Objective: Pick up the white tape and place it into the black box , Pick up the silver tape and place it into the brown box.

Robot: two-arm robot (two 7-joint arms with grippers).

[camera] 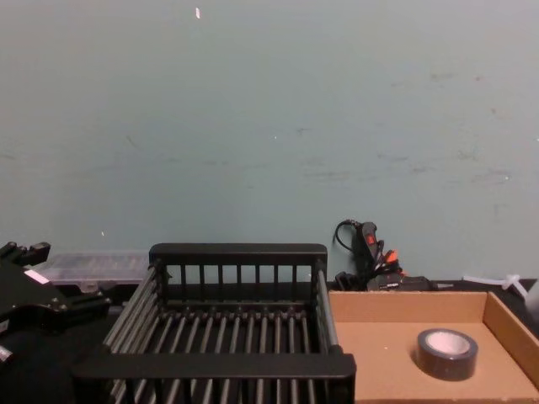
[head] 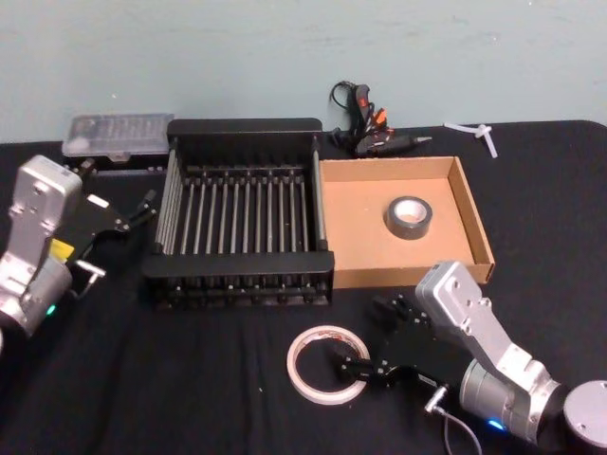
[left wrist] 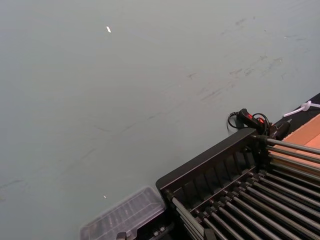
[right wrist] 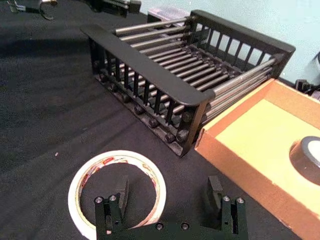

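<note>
The white tape [head: 324, 364] lies flat on the black table in front of the black box [head: 245, 126]. My right gripper [head: 365, 336] is open low over it. In the right wrist view one of its fingers [right wrist: 120, 192] stands over the hole of the white tape [right wrist: 117, 187], while the other is outside the ring, on the brown box side. The silver tape [head: 409, 217] lies flat inside the brown box [head: 356, 223], to the right of the black box. My left gripper [head: 144, 210] is parked beside the black box's left wall.
A clear plastic case [head: 119, 136] sits behind the black box at the left. A black and orange glue gun [head: 365, 118] and a white plastic piece [head: 479, 133] lie at the table's back. Black cloth covers the table.
</note>
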